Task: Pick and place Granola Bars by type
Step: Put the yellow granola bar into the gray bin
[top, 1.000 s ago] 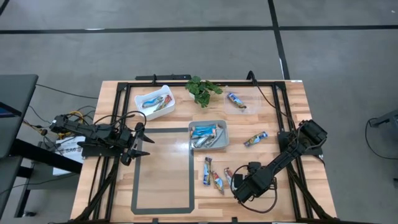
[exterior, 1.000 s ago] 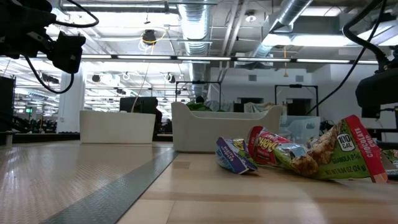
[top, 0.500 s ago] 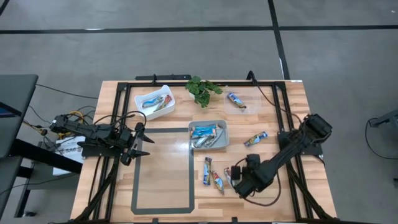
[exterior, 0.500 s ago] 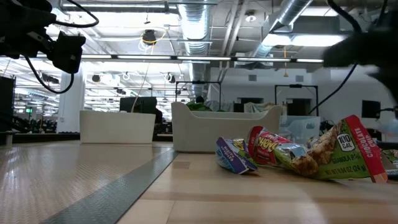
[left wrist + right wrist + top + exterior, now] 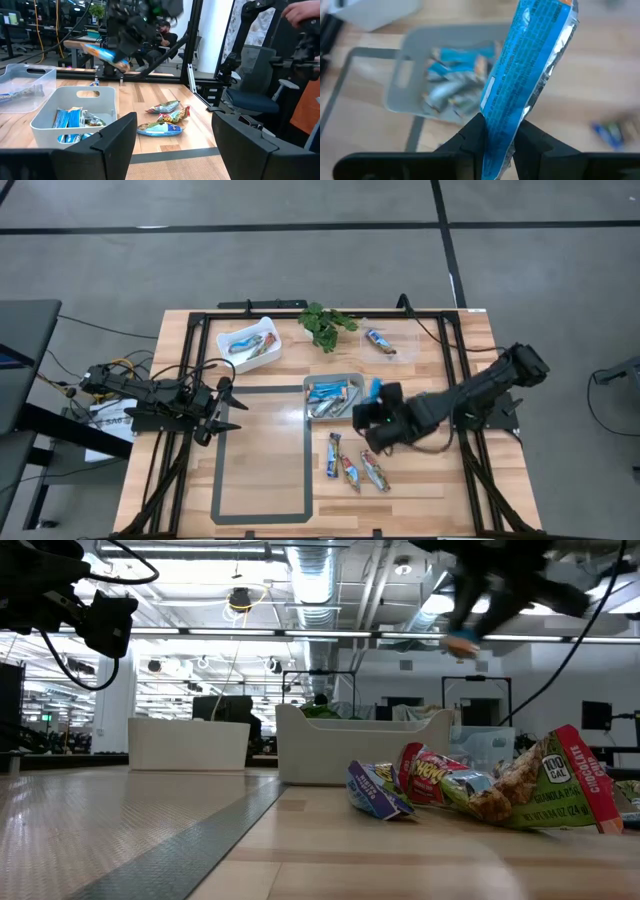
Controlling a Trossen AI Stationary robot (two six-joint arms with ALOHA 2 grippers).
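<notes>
Since a second ago, we see the right gripper [image 5: 372,412] has swung from the table's [image 5: 270,490] near edge up beside the grey bin [image 5: 355,402], clamped on a blue granola bar [image 5: 526,75] held in the air. Our left gripper [image 5: 232,408] waits, fingers spread, at the table's left.

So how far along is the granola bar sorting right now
Partly done. Blue bars already lie in the grey bin, and a few bars in the white bin. The right hand grips a blue bar beside the grey bin. Left: three bars in front, one bar under the right arm. The left hand waits.
</notes>
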